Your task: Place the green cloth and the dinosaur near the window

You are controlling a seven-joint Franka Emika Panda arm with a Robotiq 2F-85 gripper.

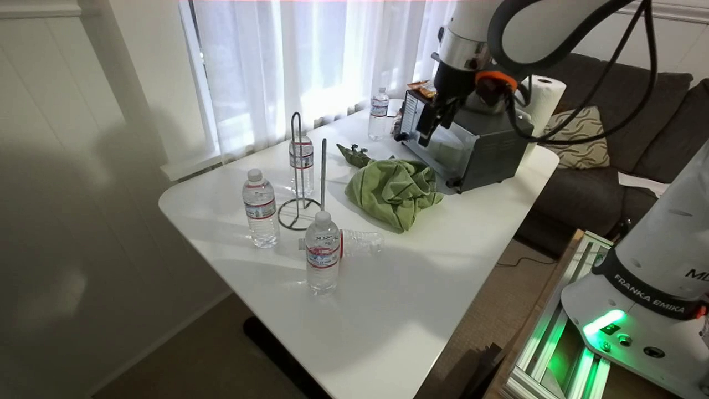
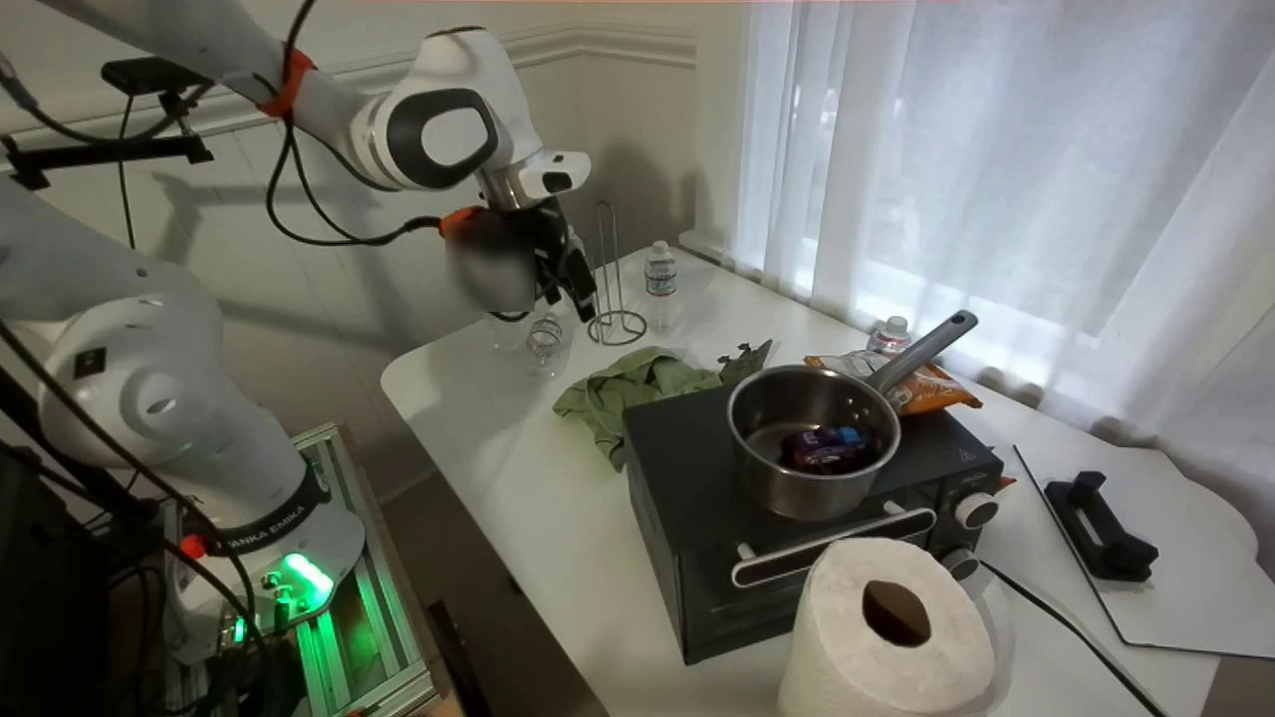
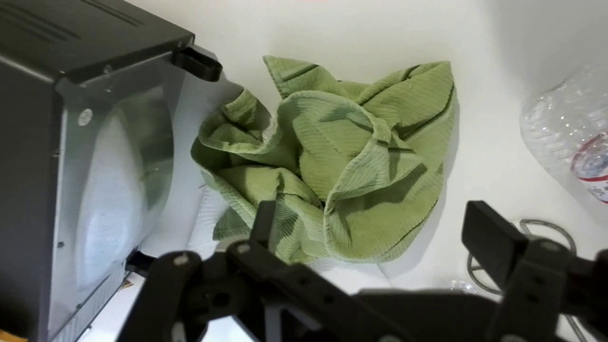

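The green cloth (image 1: 396,191) lies crumpled in a loose heap on the white bench (image 1: 399,316). Taking the cloth as the centre of a dial in an exterior view, the dinosaur (image 1: 356,159) lies just beside it, between ten and eleven o'clock; whether the two touch I cannot tell. The curtained window (image 1: 327,61) is beyond both at eleven o'clock, with the dinosaur the nearer of the pair to it. The pincer (image 3: 373,218) hangs above the bench at one o'clock from the cloth, its fingers (image 3: 491,237) spread wide apart, and in the wrist view the cloth shows beneath the gap. At two o'clock, near the cloth, stands the toaster oven (image 1: 492,160); on top of it, in an exterior view, are a saucepan (image 2: 812,498) with a dark packet (image 2: 829,446) inside and an orange snack bag (image 2: 941,390). A wire stand (image 1: 297,208) rises at nine o'clock. A clear bottle (image 1: 363,244) lies on its side at seven o'clock, partly hidden by an upright bottle (image 1: 323,260) standing between seven and eight. Another bottle (image 1: 378,113) stands near twelve o'clock, close to the oven.
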